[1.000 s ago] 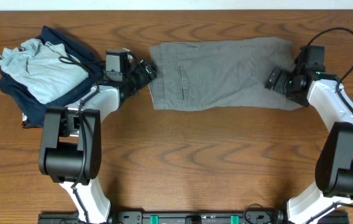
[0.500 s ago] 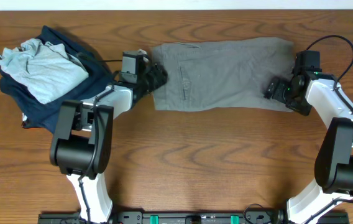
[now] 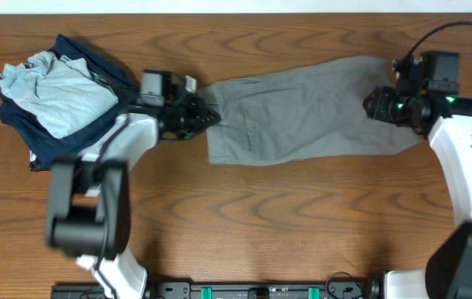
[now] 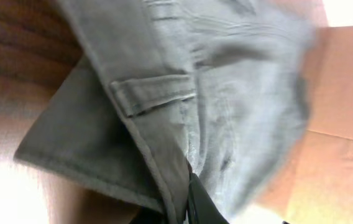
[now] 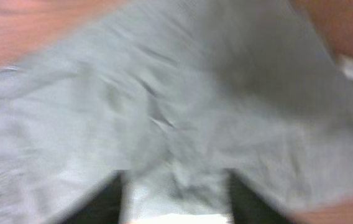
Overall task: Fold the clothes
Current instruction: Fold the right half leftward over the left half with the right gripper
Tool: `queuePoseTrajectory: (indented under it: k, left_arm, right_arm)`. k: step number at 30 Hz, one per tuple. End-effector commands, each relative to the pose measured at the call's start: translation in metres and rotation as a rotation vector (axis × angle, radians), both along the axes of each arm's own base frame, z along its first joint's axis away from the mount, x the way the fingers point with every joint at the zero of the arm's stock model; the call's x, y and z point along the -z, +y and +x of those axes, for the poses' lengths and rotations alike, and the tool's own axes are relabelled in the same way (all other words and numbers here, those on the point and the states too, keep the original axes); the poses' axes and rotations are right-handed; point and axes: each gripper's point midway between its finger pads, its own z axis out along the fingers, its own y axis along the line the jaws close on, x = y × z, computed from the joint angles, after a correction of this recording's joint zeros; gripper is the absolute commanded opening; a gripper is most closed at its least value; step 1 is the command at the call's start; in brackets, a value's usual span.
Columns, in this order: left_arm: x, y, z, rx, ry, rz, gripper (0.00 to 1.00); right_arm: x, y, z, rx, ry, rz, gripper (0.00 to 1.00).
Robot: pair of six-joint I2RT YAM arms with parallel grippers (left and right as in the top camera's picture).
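The clothes, grey shorts (image 3: 302,108), stretch across the back middle of the wooden table (image 3: 261,224), sloping up to the right. My left gripper (image 3: 209,116) is shut on their left end at the waistband. In the left wrist view the waistband and a belt loop (image 4: 151,93) run down into the left gripper (image 4: 186,186), where a dark finger (image 4: 200,202) presses the hem. My right gripper (image 3: 375,104) sits over the right end of the shorts. The blurred right wrist view is filled with the shorts (image 5: 164,93), and the dark fingers (image 5: 102,202) of the right gripper (image 5: 175,193) are partly open above them.
A pale grey-blue shirt (image 3: 53,91) lies crumpled on a dark navy garment (image 3: 53,145) at the far left, close behind my left arm. Bare wood runs along the front of the table.
The left gripper has closed onto the left end of the shorts. The left end has come towards the front, and the shorts now lie pulled out at a slant.
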Motion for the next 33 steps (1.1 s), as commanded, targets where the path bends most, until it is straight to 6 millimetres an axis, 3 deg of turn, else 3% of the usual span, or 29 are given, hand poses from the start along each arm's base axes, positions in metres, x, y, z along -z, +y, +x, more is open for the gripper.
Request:
queuePoseTrajectory:
  k: [1,5,9,14,19,21,24,28,31,33]
  left_arm:
    - [-0.062,-0.002,-0.011,0.063,-0.144,-0.043,0.06]
    - [-0.106,-0.002,-0.024,0.067,-0.228,-0.05,0.06]
    - [-0.14,-0.001,-0.033,0.063,-0.308,-0.059,0.06]
    - [-0.164,-0.001,-0.041,0.045,-0.343,-0.079,0.06]
    - [-0.175,0.0,-0.045,0.042,-0.371,-0.084,0.06]
    - [-0.175,0.0,-0.045,0.034,-0.362,-0.089,0.06]
    - [-0.175,0.0,-0.045,0.03,-0.36,-0.087,0.06]
    - [-0.175,0.0,-0.044,0.03,-0.363,-0.087,0.06]
    - [-0.175,0.0,-0.044,0.03,-0.363,-0.087,0.06]
    - [-0.174,0.001,-0.044,0.028,-0.363,-0.084,0.06]
  right_arm:
    - [-0.005,0.054,-0.013,-0.21,0.004,0.173,0.09]
    - [0.02,0.096,-0.03,-0.315,0.085,0.2,0.05]
    - [0.054,0.151,-0.043,-0.439,0.157,0.197,0.05]
    - [0.116,0.203,-0.046,-0.456,0.236,0.12,0.01]
    - [0.17,0.262,-0.061,-0.507,0.276,0.129,0.05]
    - [0.175,0.28,-0.068,-0.538,0.267,0.137,0.08]
    - [0.164,0.301,-0.07,-0.596,0.211,0.142,0.15]
    - [0.134,0.292,-0.052,-0.568,0.144,0.114,0.23]
    - [0.108,0.251,-0.032,-0.461,0.111,0.037,0.23]
    - [0.093,0.208,-0.021,-0.351,0.11,-0.043,0.23]
